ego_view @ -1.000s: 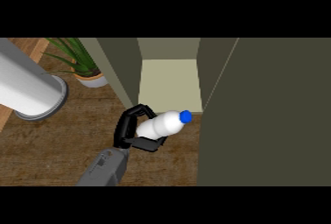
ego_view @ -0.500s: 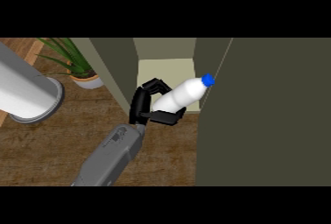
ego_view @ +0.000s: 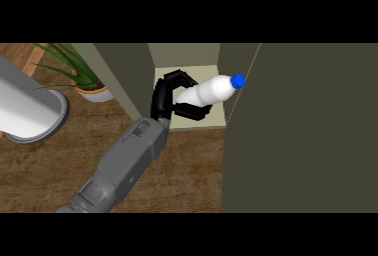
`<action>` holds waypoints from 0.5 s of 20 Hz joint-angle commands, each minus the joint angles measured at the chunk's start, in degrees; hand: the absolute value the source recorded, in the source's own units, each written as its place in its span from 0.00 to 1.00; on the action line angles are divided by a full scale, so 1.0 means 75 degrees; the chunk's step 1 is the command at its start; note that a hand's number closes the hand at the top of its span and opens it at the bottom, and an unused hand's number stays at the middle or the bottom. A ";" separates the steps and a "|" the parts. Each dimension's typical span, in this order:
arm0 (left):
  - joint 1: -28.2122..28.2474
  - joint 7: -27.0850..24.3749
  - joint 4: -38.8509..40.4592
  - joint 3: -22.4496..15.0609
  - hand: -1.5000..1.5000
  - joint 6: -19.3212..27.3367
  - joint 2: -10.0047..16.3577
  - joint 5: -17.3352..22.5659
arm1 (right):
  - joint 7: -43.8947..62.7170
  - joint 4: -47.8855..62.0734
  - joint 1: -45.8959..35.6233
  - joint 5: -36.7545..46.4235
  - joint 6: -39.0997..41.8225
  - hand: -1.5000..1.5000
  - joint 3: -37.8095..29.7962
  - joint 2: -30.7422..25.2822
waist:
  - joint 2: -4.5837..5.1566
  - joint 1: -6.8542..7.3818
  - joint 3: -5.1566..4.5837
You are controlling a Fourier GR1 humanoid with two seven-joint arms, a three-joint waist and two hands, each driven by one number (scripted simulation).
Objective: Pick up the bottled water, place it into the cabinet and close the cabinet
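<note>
The black left hand (ego_view: 159,100) curls its fingers and thumb round the white plastic water bottle with a blue cap (ego_view: 212,90), holding it in the opening of the olive-green cabinet (ego_view: 122,75). The bottle lies to the right of the palm, its long axis slanting up and right, with the cap at the right panel's edge, which the next move probably has to clear.

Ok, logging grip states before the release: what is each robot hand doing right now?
Left robot hand: closed around the white plastic water bottle with the blue cap.
Right robot hand: not in view.
</note>
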 commanded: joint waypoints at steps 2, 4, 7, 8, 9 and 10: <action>-0.0797 0.0070 0.1071 0.0448 1.00 0.0860 -0.0022 0.0029 | 0.0138 -0.0899 0.0501 -0.0653 0.0168 0.00 -0.0250 -0.0148 | 0.0007 -0.0068 -0.0001; -0.1078 0.0109 0.1404 0.0107 1.00 0.1432 -0.0022 -0.0126 | 0.0291 -0.0746 0.0008 -0.0701 0.0152 0.00 -0.0286 -0.0095 | 0.0072 -0.0083 0.0001; -0.1267 -0.0040 0.2286 -0.0120 1.00 0.2127 0.0004 -0.0862 | -0.0132 -0.0350 0.0156 -0.0593 0.0358 0.00 -0.0263 -0.0112 | 0.0073 -0.0182 0.0014; -0.1549 -0.0010 0.2418 -0.0108 1.00 0.2450 0.0143 -0.0965 | -0.0135 -0.0343 0.0102 -0.0483 0.0317 0.00 -0.0204 -0.0053 | 0.0074 -0.0160 0.0012; -0.1577 -0.0002 0.2576 -0.0165 0.00 0.2537 0.0079 -0.1051 | 0.0030 -0.0438 0.0173 -0.0523 0.0238 0.00 -0.0219 -0.0018 | 0.0062 -0.0071 0.0006; -0.1391 -0.0264 0.2771 -0.0034 0.00 0.2595 -0.0020 -0.0950 | -0.0175 -0.0238 0.0108 -0.0654 0.0410 0.00 -0.0339 -0.0094 | 0.0109 -0.0169 0.0005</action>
